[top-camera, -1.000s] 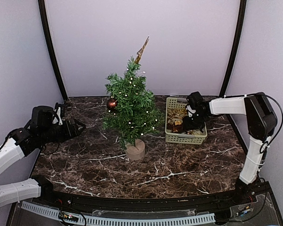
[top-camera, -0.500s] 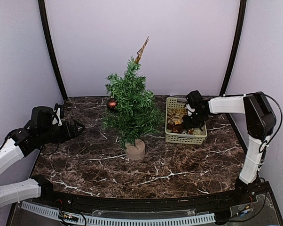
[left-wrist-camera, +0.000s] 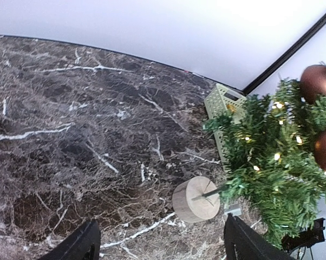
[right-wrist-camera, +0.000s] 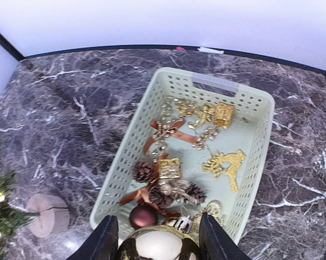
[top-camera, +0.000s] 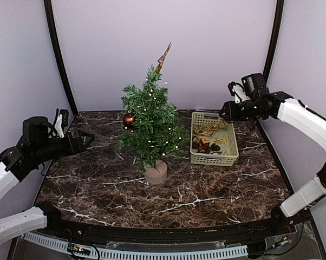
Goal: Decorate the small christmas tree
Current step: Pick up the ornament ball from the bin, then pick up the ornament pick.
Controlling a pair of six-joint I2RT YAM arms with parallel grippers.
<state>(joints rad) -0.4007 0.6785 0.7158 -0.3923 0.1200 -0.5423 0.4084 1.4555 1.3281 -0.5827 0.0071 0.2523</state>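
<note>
The small christmas tree [top-camera: 150, 123] stands mid-table on its round tan base [top-camera: 155, 173], with lit lights, a gold topper [top-camera: 163, 57] and a brown bauble [top-camera: 129, 119]. In the left wrist view the tree [left-wrist-camera: 271, 157] and its base [left-wrist-camera: 195, 199] are at the right, with two brown baubles [left-wrist-camera: 317, 81]. My left gripper [top-camera: 87, 138] is open and empty, left of the tree and above the table [left-wrist-camera: 160, 246]. My right gripper [top-camera: 225, 114] is raised above the basket and shut on a gold and white ball ornament [right-wrist-camera: 158, 246].
A pale green basket [top-camera: 230, 157] stands right of the tree. In the right wrist view the basket [right-wrist-camera: 260, 108] holds pine cones, gold gift boxes, a gold reindeer [right-wrist-camera: 228, 165], ribbons and a brown bauble [right-wrist-camera: 143, 214]. Dark marble tabletop [top-camera: 98, 179]; walls close behind and at both sides.
My right gripper has risen out of the basket, up and to the right, with the ball ornament in it. My left arm has lifted a little.
</note>
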